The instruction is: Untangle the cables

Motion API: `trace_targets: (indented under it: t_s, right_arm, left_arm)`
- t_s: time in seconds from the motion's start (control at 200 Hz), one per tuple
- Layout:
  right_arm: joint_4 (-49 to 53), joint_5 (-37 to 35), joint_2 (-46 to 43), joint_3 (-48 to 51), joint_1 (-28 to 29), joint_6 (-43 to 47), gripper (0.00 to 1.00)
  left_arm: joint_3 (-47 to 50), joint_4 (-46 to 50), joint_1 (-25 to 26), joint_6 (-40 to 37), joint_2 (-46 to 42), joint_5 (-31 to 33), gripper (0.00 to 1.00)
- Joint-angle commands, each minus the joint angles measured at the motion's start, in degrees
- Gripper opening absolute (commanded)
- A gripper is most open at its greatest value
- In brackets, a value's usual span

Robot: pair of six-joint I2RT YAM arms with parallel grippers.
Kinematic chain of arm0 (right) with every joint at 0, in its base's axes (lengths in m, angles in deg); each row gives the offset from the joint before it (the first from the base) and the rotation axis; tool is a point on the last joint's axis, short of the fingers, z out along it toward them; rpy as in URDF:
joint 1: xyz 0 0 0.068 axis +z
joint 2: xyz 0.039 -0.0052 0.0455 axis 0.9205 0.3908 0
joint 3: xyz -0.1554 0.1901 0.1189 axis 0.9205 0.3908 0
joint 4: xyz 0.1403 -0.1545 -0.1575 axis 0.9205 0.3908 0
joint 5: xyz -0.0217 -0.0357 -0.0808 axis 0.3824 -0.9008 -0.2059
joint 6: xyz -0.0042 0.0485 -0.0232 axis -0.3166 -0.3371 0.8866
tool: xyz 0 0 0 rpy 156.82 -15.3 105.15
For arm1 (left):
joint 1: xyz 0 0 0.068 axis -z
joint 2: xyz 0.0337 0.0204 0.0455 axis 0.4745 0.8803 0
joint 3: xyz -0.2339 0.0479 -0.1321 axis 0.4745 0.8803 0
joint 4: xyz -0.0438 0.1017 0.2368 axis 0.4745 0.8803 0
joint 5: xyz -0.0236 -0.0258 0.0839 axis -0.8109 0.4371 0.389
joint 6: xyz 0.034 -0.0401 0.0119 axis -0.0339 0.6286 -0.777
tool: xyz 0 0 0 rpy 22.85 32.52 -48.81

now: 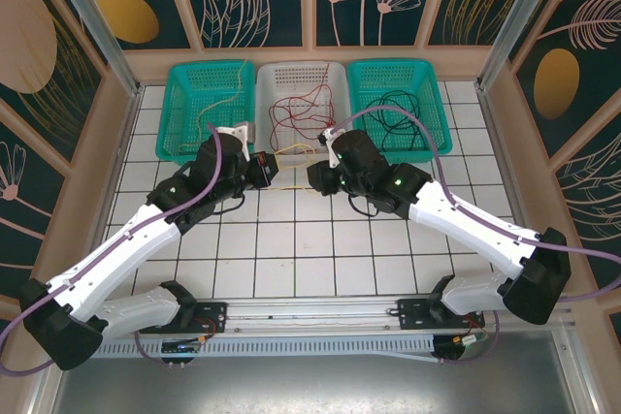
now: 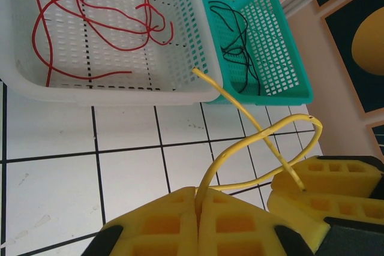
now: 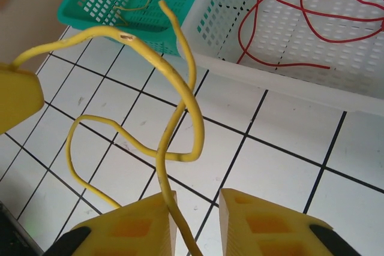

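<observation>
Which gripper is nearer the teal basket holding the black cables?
Right. The right gripper sits in front of the white basket's right end, close to that teal basket's near-left corner. The left gripper is farther left.

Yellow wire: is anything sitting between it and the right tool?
Nothing visible does. The thin yellow wire runs through the gap between the right tool's open yellow foam fingers, above the bare white tiled table. The left tool is shut on the same wire.

Baskets: 3 — left teal basket [image 1: 182,94], right teal basket [image 1: 437,94], white basket [image 1: 266,84]. Cable colours: 3 — red cables [image 1: 296,109], yellow cables [image 3: 96,30], black cables [image 1: 398,113].
</observation>
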Motion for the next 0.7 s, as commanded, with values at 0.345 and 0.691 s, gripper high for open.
trace_targets:
  t_s: [0.345,0.691]
  right_arm:
    - [0.4,-1.9,-5.1,1.4,7.1,1.5,0.00]
    - [-1.0,-5.2,-15.9,1.7,15.4,4.7,0.00]
  left_arm:
    - [-2.6,-0.5,-7.5,1.4,0.4,12.7,0.00]
    - [-0.2,-0.8,-15.8,0.5,3.3,14.1,0.00]
